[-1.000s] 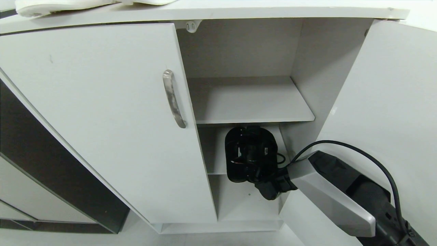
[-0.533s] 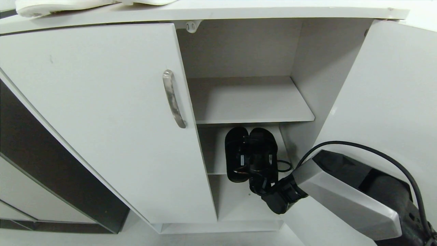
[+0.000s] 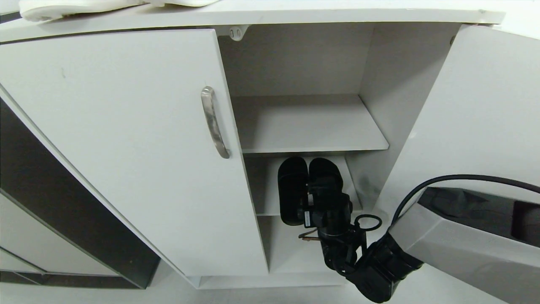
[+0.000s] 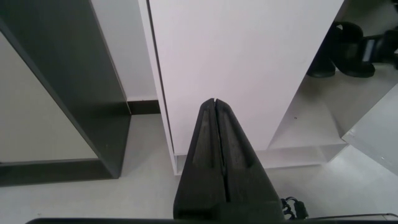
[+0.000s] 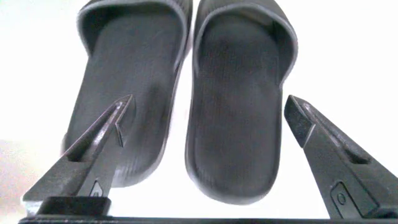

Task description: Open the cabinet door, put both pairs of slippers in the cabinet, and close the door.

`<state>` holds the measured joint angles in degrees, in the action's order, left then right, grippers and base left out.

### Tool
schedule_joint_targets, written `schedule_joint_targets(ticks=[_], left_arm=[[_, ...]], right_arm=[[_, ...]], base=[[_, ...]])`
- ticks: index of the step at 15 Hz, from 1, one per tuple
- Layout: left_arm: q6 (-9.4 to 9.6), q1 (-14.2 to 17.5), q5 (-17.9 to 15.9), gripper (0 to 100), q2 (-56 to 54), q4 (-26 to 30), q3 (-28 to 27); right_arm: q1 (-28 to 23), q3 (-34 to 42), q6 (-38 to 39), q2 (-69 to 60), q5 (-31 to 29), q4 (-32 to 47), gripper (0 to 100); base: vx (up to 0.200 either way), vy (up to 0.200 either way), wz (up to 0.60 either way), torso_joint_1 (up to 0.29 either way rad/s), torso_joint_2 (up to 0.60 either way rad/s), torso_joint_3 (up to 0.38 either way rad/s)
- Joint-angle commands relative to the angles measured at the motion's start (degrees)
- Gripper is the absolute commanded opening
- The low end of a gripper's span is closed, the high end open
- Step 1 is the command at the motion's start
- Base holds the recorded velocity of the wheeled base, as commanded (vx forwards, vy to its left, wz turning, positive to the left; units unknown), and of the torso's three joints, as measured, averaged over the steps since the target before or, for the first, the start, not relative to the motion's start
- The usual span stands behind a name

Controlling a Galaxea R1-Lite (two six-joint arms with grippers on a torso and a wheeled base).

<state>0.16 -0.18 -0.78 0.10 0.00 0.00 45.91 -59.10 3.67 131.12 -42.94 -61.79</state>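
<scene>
Head view: a white cabinet [image 3: 295, 59] stands with its left door [image 3: 126, 126] shut and its right door [image 3: 476, 109] swung wide open. A curved metal handle [image 3: 214, 122] sits on the right edge of the shut door. A pale cloth [image 3: 84, 6] lies on top of the cabinet at the far left.

Inside the open half, the upper shelf [image 3: 308, 122] is bare. One pair of black slippers [image 3: 293, 185] lies on the lower shelf [image 3: 266, 190], side by side and touching, toes toward the far wall and heels at the shelf's near edge.

The right hand [image 3: 325, 185] is at the near end of that pair, just in front of the shelf. In the right wrist view its fingers stand well apart, one on each side of the slippers [image 5: 233, 118], with nothing clamped between them [image 5: 209, 104]. Whether a fingertip touches a slipper, I cannot tell.

The left hand [image 4: 214, 109] is well above the floor [image 4: 124, 193], held back from the shut door, with its fingers pressed together and holding nothing. The black slippers [image 4: 348, 53] lie well to its right, inside the cabinet.
</scene>
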Motion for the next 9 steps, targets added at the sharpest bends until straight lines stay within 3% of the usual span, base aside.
schedule_joint_targets(ticks=[1, 6, 9], left_arm=[[-0.07, 0.0, 0.0, 0, 0.1, 0.0, 0.0], [-0.07, 0.0, 0.0, 0, 0.1, 0.0, 0.0], [-0.07, 0.0, 0.0, 0, 0.1, 0.0, 0.0]], right_arm=[[1.1, 2.8, 0.0, -3.9, 0.0, -0.1, 100], [1.6, 3.6, 0.0, -3.7, 0.1, -0.1, 100], [2.0, 4.1, 0.0, -3.7, 0.1, -1.1, 100]], base=[[0.0, 0.0, 0.0, 0.0, 0.0, 0.0], [0.0, 0.0, 0.0, 0.0, 0.0, 0.0], [-0.2, 0.0, 0.0, 0.005, 0.0, -0.001]])
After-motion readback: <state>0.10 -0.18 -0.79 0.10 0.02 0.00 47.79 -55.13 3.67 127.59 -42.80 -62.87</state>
